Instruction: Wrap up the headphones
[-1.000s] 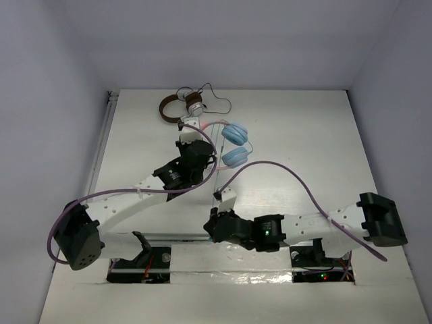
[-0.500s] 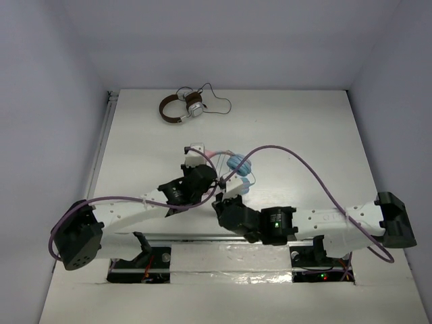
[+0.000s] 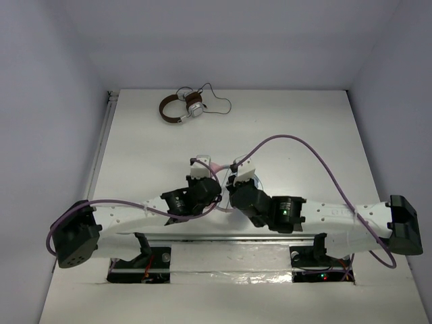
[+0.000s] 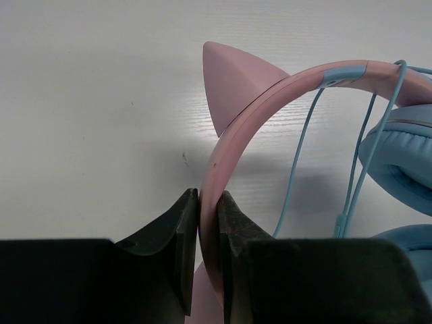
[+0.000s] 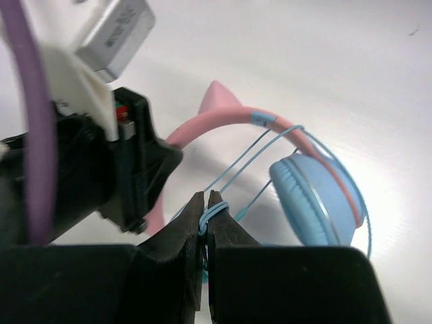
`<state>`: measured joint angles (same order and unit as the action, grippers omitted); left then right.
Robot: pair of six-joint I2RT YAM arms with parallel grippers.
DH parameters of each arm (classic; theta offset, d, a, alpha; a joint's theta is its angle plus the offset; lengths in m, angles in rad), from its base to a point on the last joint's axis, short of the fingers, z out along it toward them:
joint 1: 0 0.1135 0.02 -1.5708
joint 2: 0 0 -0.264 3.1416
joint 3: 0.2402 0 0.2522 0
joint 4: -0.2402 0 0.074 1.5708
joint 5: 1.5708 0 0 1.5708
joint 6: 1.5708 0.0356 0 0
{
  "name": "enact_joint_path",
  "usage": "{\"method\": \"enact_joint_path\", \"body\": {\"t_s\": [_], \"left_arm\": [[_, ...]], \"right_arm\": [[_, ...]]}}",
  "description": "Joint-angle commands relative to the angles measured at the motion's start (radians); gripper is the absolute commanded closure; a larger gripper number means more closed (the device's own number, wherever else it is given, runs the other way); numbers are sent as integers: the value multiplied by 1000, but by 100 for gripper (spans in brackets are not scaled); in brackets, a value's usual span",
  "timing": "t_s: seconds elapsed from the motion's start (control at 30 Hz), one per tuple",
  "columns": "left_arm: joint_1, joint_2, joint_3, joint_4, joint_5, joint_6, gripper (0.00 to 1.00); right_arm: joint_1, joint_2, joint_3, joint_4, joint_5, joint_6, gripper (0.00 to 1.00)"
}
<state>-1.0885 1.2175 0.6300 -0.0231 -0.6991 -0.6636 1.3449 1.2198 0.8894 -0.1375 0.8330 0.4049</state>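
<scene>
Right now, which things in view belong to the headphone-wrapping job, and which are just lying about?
Part of the job:
- pink cat-ear headphones
- their light blue cable
- left gripper, shut on the pink headband
- right gripper, pinching the cable

Just lying about:
- brown-and-white headphones, far from both grippers and untouched
</scene>
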Motion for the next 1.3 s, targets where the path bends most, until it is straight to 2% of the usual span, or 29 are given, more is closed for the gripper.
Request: {"method": "enact_joint_path", "body": {"t_s": [0.0, 0.27, 0.43, 0.57, 0.77, 0.87, 1.0, 1.27], "left_arm": [[-14, -59, 0, -7, -2, -41, 100], [-14, -128, 16, -113, 53, -28, 100], [-14, -90, 54, -222, 81, 7, 100], [-39, -65, 83, -322, 67, 4, 100], [-60, -88, 140, -377, 141, 38, 100], [-60, -145, 163, -414, 239, 91, 100], [-79, -220, 184, -391, 435, 166, 100], [-79, -191, 301, -432, 579, 280, 100]], "right_arm": [[-27, -9, -3, 91, 72, -73, 100], [-36, -36, -44, 124, 75, -187, 100], [-36, -39, -44, 101, -13, -271, 100], [-36, -60, -3, -26, -78, -285, 100], [-36, -74, 82, -236, -196, -241, 100], [-36, -95, 80, -298, -164, -203, 100], [-36, -144, 60, -283, -164, -195, 100], [-36, -281, 63, -304, -71, -176, 100]]}}
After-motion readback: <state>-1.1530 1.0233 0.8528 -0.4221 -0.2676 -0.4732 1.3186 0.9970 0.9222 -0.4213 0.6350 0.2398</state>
